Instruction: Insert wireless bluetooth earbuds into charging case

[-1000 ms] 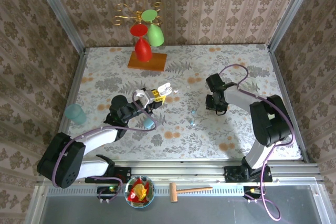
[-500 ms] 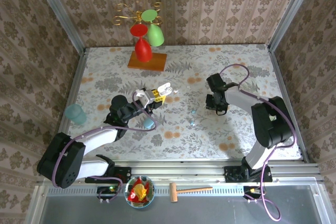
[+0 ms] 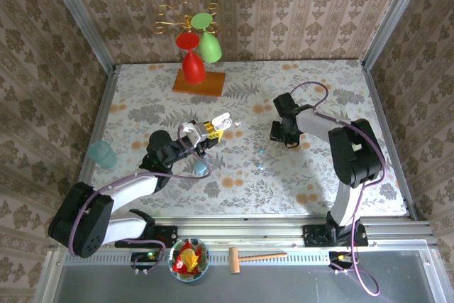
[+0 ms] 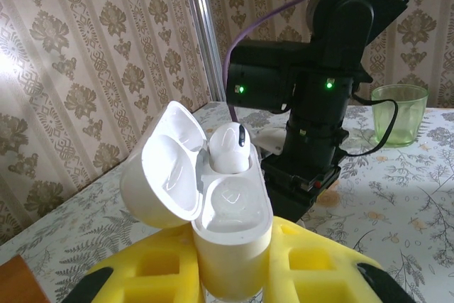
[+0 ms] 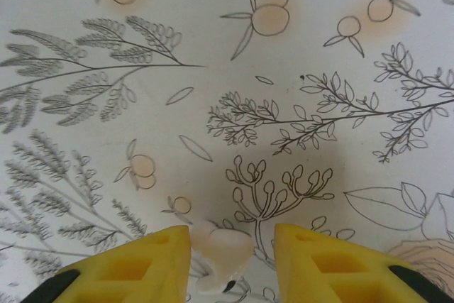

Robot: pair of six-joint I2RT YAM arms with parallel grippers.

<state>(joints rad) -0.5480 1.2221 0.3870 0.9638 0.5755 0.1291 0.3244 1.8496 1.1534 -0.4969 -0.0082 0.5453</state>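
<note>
Top external, left to right: teal cup (image 3: 101,152) close to the left edge of the worktop (image 3: 142,97). Next, left of centre, left gripper (image 3: 211,128) pressed tight on the white case (image 3: 222,119). Blue case (image 3: 201,167) just toward the front edge from there, beside that arm's wrist.

Seen from the left wrist: case clamped low on its body, lid (image 4: 167,168) swung open to one side. Seated earbud (image 4: 228,148) in the far socket. Near socket (image 4: 230,196) empty, facing out toward the right arm.

Right of centre, blue earbuds (image 3: 260,152) lying loose, apart from both grippers, somewhat closer to the right one.

Further right, right gripper (image 3: 284,136) pointing down at the worktop. From the right wrist: fingers (image 5: 142,264) spread, straddling a white earbud (image 5: 221,250) lying on the worktop. Close against one pad, a clear gap to the other, so not pinched. Long axis apparently along the fingers rather than across the gap, though lower end cut off by the frame edge, so hard to tell.

Judged as the move ahead: closing on that white earbud, right arm plainly the nearer. After that, carrying it leftward across the middle of the worktop to the empty socket, well apart from it at present.
</note>
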